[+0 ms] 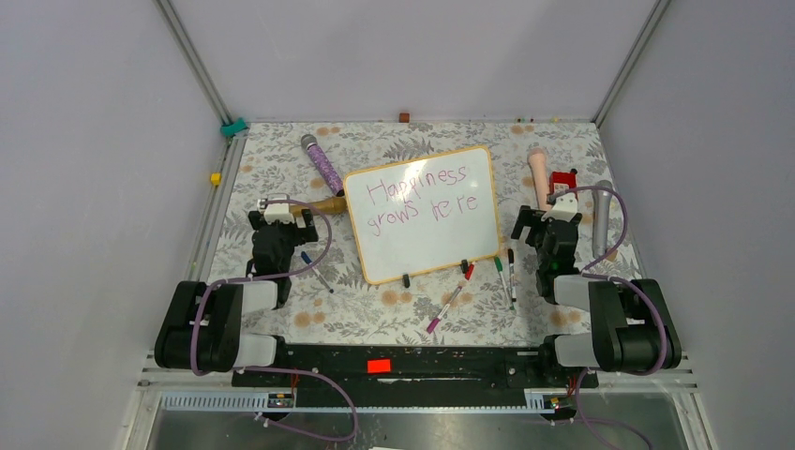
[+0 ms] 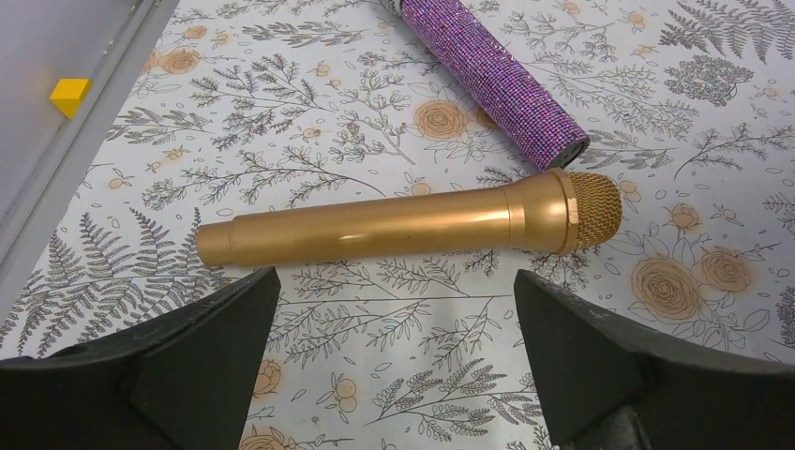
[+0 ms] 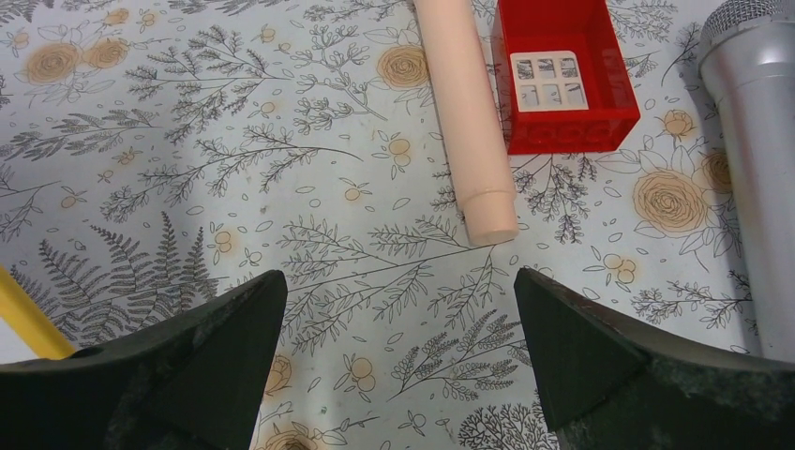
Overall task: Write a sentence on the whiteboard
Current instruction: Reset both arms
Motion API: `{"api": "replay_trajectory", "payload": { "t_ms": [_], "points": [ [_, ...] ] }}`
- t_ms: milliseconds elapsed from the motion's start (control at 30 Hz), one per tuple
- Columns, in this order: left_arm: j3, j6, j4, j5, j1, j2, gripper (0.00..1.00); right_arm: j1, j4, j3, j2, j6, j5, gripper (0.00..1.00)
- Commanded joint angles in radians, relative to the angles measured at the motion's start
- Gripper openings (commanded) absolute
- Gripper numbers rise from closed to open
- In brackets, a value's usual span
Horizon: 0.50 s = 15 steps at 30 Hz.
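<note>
The whiteboard (image 1: 441, 239) lies in the middle of the table, tilted, with a yellow rim and two black feet at its near edge. The sentence (image 1: 420, 199) reads "Happiness grows here" in pink on two lines. My left gripper (image 1: 278, 208) is open and empty, left of the board; in the left wrist view (image 2: 394, 300) only floral cloth lies between its jaws. My right gripper (image 1: 542, 217) is open and empty, right of the board; the right wrist view (image 3: 394, 300) shows the same. The board's yellow rim (image 3: 28, 319) shows at that view's left edge.
A gold microphone (image 2: 412, 220) and a purple glitter microphone (image 2: 502, 80) lie by the left gripper. A peach microphone (image 3: 466, 122), red box (image 3: 558, 75) and silver microphone (image 3: 759, 150) lie by the right. Several markers (image 1: 445, 307) lie near the board's front edge.
</note>
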Motion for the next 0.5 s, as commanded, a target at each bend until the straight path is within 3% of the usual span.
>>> {"api": "replay_trajectory", "payload": {
  "t_ms": [0, 467],
  "points": [
    [0.026, -0.009, 0.079, -0.005, 0.004, 0.001, 0.99, -0.002, 0.068, 0.015, 0.0, -0.001, -0.008, 1.0],
    [0.038, -0.013, 0.062, 0.023, 0.019, 0.004, 0.99, -0.002, 0.068, 0.015, 0.0, -0.001, -0.007, 0.99]
  ]
}}
